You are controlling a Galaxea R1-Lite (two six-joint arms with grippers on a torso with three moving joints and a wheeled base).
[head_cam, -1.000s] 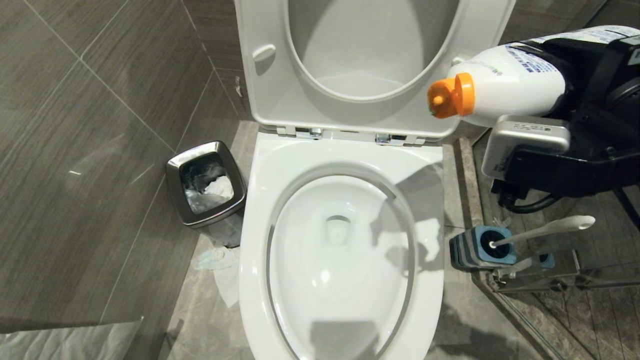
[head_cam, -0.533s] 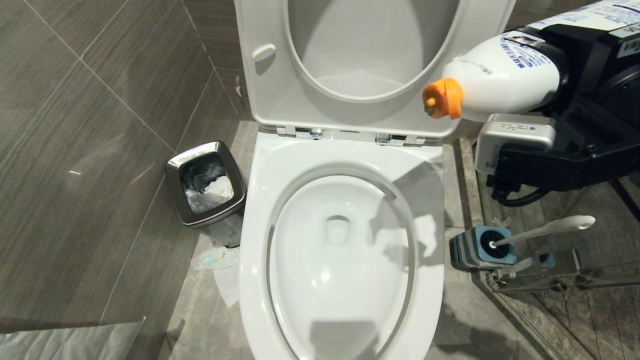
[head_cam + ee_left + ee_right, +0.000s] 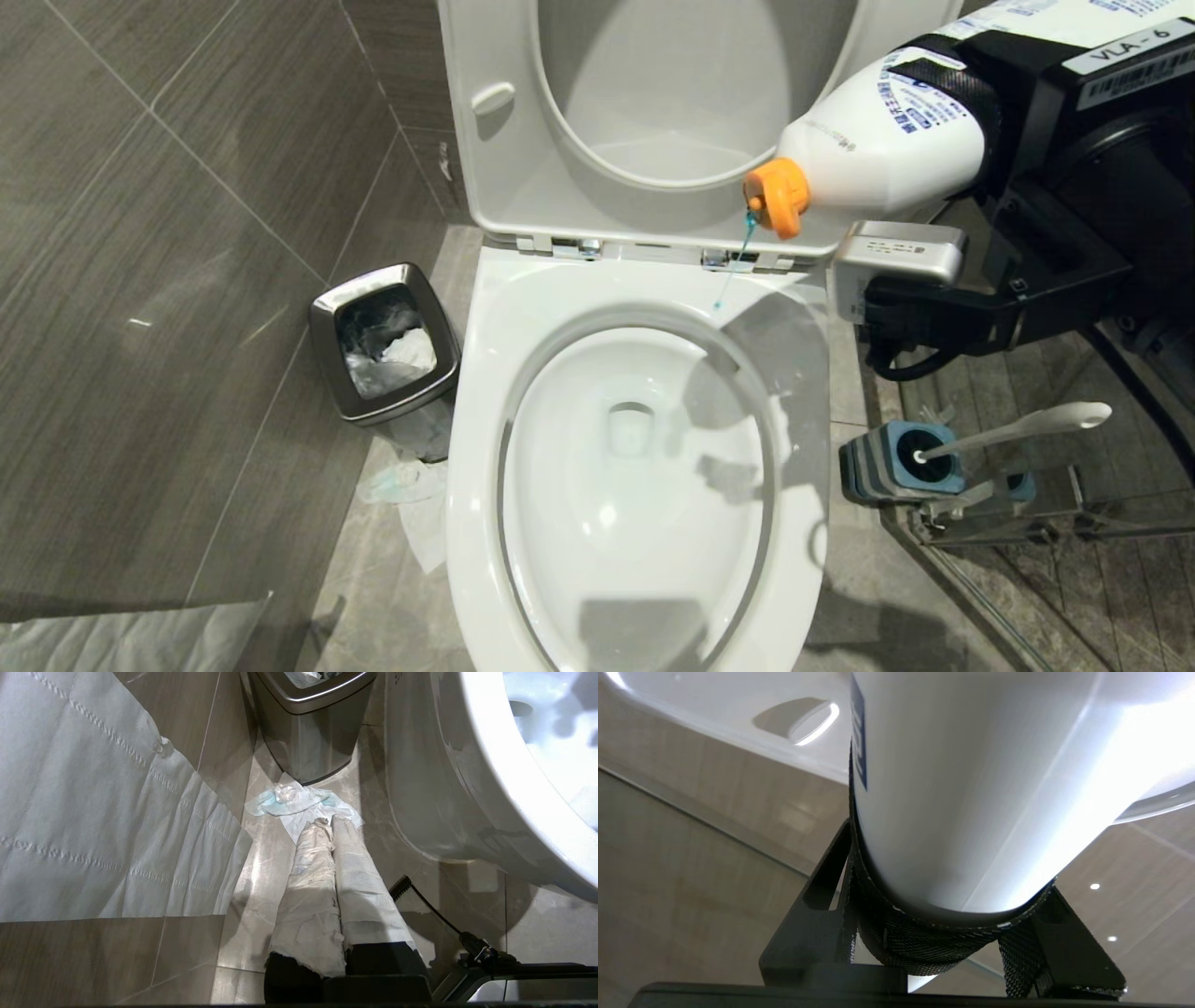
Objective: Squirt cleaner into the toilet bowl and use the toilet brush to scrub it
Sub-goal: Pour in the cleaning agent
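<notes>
1. Presently we find the right gripper [image 3: 952,103] at the upper right of the head view, clamped around the middle of the cleaner bottle [image 3: 878,149]; the right wrist view shows its textured pads [image 3: 924,942] pressed against the bottle's white wall [image 3: 971,788].
2. We note the bottle is tilted, nozzle lower than its base, with the orange cap [image 3: 777,196] in front of the raised seat and lid [image 3: 504,159], above the back right of the bowl.
3. We see a thin teal stream [image 3: 736,261] running from the cap down toward the back rim of the toilet bowl [image 3: 485,392], near the right hinge.
4. We record the toilet brush [image 3: 1018,429] standing in its blue-and-grey holder [image 3: 896,462] on the floor just right of the bowl, handle leaning to the right, well apart from the gripper.
5. We observe the left gripper [image 3: 334,826] low beside the left flank of the bowl, its paper-wrapped fingers [image 3: 308,896] pressed together on nothing, pointing toward crumpled tissue [image 3: 299,805] on the floor.
6. We log a steel bin [image 3: 383,345] left of the bowl, holding waste paper, and a hanging paper sheet [image 3: 84,812] against the wall nearby.
</notes>
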